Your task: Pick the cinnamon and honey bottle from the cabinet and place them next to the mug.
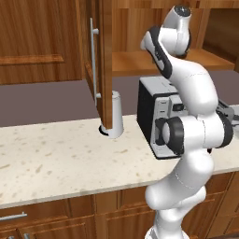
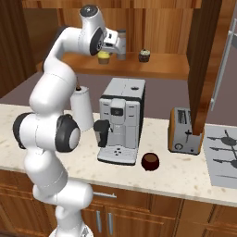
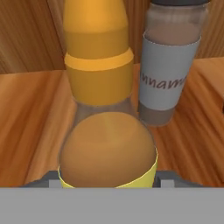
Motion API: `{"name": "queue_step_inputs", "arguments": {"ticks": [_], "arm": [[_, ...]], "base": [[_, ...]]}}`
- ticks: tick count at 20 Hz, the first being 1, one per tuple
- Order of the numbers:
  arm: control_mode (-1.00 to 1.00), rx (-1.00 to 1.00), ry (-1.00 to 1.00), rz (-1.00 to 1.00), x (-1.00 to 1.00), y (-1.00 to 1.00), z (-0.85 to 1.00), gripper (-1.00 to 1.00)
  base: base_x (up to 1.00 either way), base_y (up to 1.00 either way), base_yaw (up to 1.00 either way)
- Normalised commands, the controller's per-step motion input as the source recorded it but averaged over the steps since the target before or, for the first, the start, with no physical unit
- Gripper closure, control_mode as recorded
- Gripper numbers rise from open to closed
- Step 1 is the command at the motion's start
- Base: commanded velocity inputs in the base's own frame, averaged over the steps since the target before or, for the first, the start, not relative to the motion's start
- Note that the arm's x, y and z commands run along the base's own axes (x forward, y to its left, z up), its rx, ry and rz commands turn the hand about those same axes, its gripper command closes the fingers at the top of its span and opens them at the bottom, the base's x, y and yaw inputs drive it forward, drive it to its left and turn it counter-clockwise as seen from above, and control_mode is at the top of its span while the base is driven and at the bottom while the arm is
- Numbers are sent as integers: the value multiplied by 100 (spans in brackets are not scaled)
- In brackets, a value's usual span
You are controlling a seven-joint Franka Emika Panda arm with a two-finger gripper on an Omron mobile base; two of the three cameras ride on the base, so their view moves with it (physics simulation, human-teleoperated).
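While the hand [image 2: 107, 52] reached into the cabinet [image 2: 157, 28], the honey [image 3: 100, 100] sat very close before it on the shelf [image 2: 152, 67], its round body at the bottom of the hand view between the finger bases. Whether the fingers had clenched on it I could not tell. The cinnamon [image 3: 170, 65] stood upright just beside the honey, to its right in the hand view, near enough to be knocked. To do this step well, the grip probably needed to be square on the body, with a short lift and a straight pull-out, away from the cinnamon and clear of the open door [image 1: 103, 60]. The mug [image 2: 150, 161] waited on the counter [image 2: 185, 178], in front of the coffee machine [image 2: 121, 120].
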Motion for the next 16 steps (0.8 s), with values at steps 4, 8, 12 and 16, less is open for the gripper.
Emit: {"name": "queue_step_inputs", "arguments": {"ticks": [4,8,12,16], "arm": [[-100,0,-7,0,-99,0,0,100],[-100,0,-9,0,-100,0,0,100],[-100,0,-11,3,-100,0,-7,100],[-100,0,-10,6,-100,-2,-14,100]], "base": [[0,0,0],[0,0,0],[0,0,0],[0,0,0]]}}
